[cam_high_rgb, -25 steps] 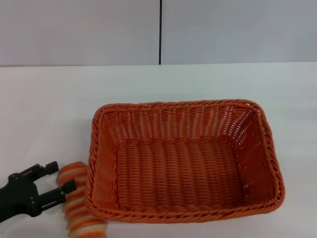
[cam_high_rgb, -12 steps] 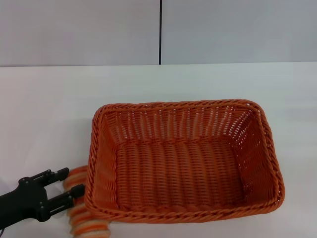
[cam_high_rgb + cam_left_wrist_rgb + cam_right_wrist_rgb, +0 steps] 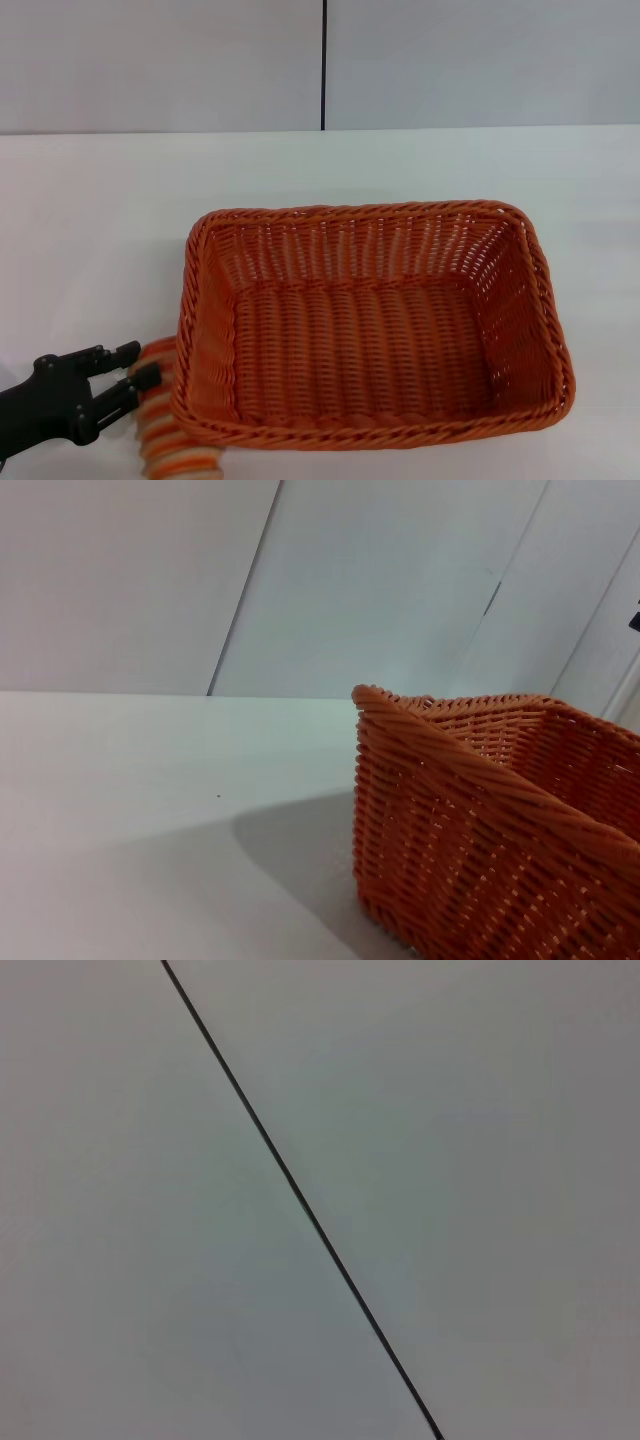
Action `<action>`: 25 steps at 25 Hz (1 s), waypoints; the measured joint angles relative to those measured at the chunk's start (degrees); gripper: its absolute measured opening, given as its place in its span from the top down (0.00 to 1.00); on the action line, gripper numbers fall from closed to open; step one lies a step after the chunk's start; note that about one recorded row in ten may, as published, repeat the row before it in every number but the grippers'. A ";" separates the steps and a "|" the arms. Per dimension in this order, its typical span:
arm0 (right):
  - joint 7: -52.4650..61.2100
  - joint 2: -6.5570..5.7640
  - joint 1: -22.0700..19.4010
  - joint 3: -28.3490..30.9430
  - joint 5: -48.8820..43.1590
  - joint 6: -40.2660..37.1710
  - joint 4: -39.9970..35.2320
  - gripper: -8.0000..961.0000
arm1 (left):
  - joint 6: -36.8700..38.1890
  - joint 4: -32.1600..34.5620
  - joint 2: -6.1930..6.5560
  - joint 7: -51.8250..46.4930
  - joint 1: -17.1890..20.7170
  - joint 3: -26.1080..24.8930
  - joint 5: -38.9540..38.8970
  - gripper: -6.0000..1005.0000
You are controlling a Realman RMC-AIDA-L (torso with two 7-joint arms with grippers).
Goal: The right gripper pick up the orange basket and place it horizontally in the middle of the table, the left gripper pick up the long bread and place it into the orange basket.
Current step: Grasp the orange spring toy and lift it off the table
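Observation:
The orange basket [image 3: 360, 211] lies lengthwise across the middle of the white table [image 3: 100, 220]. It holds nothing. Its corner and slanted side fill the lower right of the left wrist view, orange basket [image 3: 480, 810]. The long bread [image 3: 165, 425] lies on the table against the basket's near left corner, and the rim hides part of it. My left gripper [image 3: 138, 366] comes in low from the bottom left. It is closing, its two fingertips [image 3: 128, 351] standing at the loaf's far end, on the side away from the basket. The right gripper is out of view.
A pale wall with a dark vertical seam [image 3: 323, 65] stands behind the table's far edge. The right wrist view holds only that wall and the seam [image 3: 300, 1205]. Bare tabletop [image 3: 130, 780] stretches to the left of the basket and beyond it.
My left gripper has moved slightly right toward the loaf's end, and its fingers stand a little closer together. The basket has stayed where it was.

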 joint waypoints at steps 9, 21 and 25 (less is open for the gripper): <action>0.01 0.00 0.01 0.17 0.00 0.00 0.00 0.43 | 0.40 0.00 0.25 0.02 0.10 0.01 0.02 0.63; -0.01 -0.09 0.11 0.53 0.38 -0.01 0.03 0.44 | -0.76 0.50 0.42 0.33 0.62 -8.74 -0.23 0.74; 0.00 -0.09 0.17 0.61 0.44 -0.01 0.08 0.44 | -0.86 0.50 1.15 0.83 0.82 -19.42 -0.27 0.77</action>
